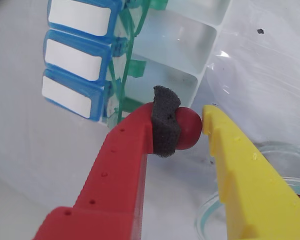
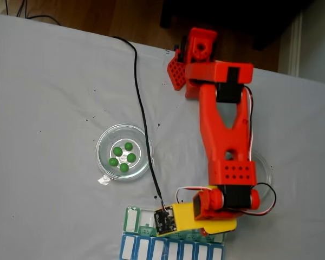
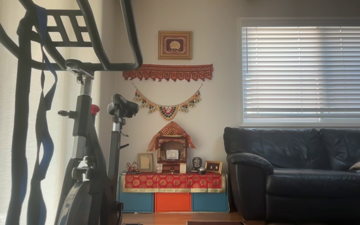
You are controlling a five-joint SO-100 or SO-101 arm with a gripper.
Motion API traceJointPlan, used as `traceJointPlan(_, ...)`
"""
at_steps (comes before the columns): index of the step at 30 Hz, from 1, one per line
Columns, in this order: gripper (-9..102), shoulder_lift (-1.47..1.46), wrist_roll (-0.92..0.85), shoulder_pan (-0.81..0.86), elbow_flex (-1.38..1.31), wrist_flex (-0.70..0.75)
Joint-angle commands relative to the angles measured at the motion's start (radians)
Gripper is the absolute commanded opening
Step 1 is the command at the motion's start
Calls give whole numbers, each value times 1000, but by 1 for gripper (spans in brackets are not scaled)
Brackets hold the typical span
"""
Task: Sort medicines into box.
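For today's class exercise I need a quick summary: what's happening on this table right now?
The arm's gripper is pinching a red pill between its padded red finger and yellow finger, right beside the pill organizer's open compartments. In the fixed view, five green pills sit in a round glass dish.

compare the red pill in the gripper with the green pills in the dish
The red pill is glossy red; the green pills are green. The red pill is a single one held in the gripper next to the pill organizer; the green pills are five lying loose in a round glass dish. All are small round beads.
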Motion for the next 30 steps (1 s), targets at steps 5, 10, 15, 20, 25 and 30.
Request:
traceJointPlan(5,1,40,-3,-11,-75,-8)
traceJointPlan(10,1,57,-8,-18,-18,-69)
traceJointPlan(15,1,9,-2,-28,-54,-71)
traceJointPlan(20,1,-3,0,-41,-51,-83)
traceJointPlan(25,1,-28,6,-57,-46,-107)
traceJointPlan(30,1,-49,20,-69,-46,-138)
